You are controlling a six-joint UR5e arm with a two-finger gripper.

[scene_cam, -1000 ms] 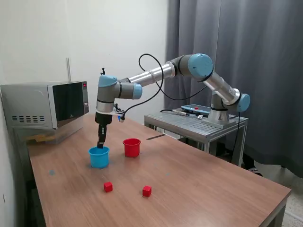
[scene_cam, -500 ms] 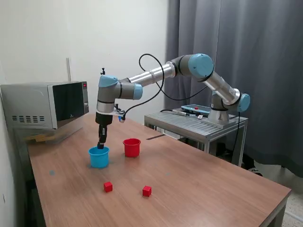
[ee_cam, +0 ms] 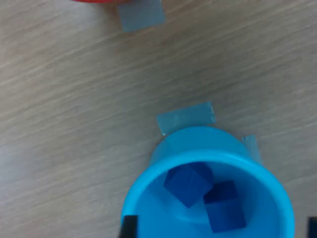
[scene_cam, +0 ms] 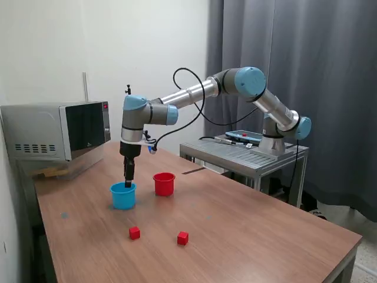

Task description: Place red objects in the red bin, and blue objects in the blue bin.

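Jaws of the gripper (scene_cam: 128, 184) hang open and empty over the blue cup (ee_cam: 208, 173) holding both blue cubes (ee_cam: 188, 183), while two red cubes (scene_cam: 135, 233) wait on the table (scene_cam: 265, 236) near the red cup (scene_cam: 164, 184).

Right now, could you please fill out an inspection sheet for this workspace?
Surface: wooden table, with grey tape patches beside the cups.
Job's things: two dark blue cubes inside the light blue cup; red cup beside it; two red cubes loose on the table.
Clutter: nothing seen.
Gripper: gripper just above the blue cup; open.
Cables: black cable looping along the arm.
Surroundings: microwave, metal stand, grey curtain.
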